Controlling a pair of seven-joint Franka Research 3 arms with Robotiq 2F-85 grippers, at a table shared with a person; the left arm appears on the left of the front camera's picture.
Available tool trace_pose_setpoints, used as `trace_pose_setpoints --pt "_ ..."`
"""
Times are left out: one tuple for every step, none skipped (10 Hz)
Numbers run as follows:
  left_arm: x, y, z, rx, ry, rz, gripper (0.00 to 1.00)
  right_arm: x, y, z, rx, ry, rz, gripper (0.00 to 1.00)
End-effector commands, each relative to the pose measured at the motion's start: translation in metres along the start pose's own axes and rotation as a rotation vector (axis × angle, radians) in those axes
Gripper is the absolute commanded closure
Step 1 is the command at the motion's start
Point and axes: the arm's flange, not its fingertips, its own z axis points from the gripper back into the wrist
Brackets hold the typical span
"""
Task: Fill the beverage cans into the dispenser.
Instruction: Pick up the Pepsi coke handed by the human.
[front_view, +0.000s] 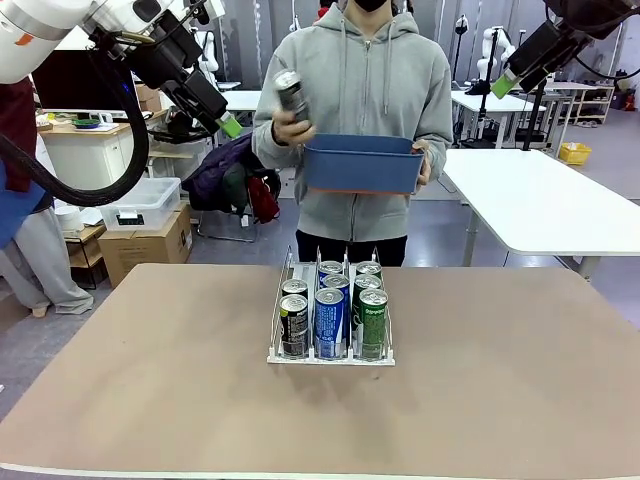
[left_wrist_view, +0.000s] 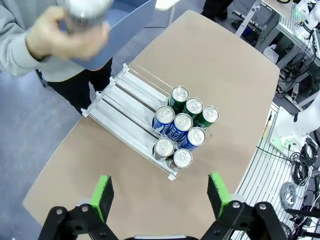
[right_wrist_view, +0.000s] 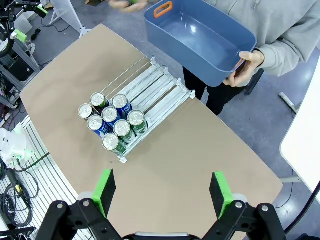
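- Beverage cans (front_view: 329, 320), eight, stood at the near end of the dispenser (front_view: 330, 358) on the brown table (front_view: 150, 380) in the front view; a person (front_view: 365, 90) behind it held a blue bin (front_view: 362, 165) and another can (front_view: 291, 92), white tables (front_view: 540, 200) beyond.
- Left wrist view: left claw (left_wrist_view: 160, 185) apart, empty, high over the table.
- Right wrist view: right claw (right_wrist_view: 162, 187) apart, empty too.

Beyond your brown bench (front_view: 150, 400) you have grey floor (front_view: 440, 235), white tables (front_view: 540, 200) at right, and a cardboard box (front_view: 150, 248) and clear tub (front_view: 140, 203) at left.
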Motion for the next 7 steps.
trace_pose_setpoints --pt "-0.0002 -0.0002 0.0012 -0.012 0.007 -0.001 0.00 -0.0009 0.0000 0.0001 0.020 -0.009 0.007 0.00" --pt "-0.0002 -0.0002 0.0012 -0.012 0.007 -0.001 0.00 -0.0009 0.0000 0.0001 0.020 -0.009 0.007 0.00" --pt "-0.0002 -0.0002 0.0012 -0.012 0.007 -0.001 0.00 -0.0009 0.0000 0.0001 0.020 -0.009 0.007 0.00" --pt "-0.0002 -0.0002 0.0012 -0.012 0.007 -0.001 0.00 -0.0009 0.0000 0.0001 0.020 -0.009 0.007 0.00" --pt "-0.0002 -0.0002 0.0012 -0.012 0.007 -0.001 0.00 -0.0009 0.0000 0.0001 0.020 -0.009 0.007 0.00" --pt "-0.0002 -0.0002 0.0012 -0.012 0.007 -0.001 0.00 -0.0009 0.0000 0.0001 0.020 -0.009 0.007 0.00" --pt "-0.0002 -0.0002 0.0012 -0.012 0.007 -0.001 0.00 -0.0009 0.0000 0.0001 0.020 -0.009 0.007 0.00"
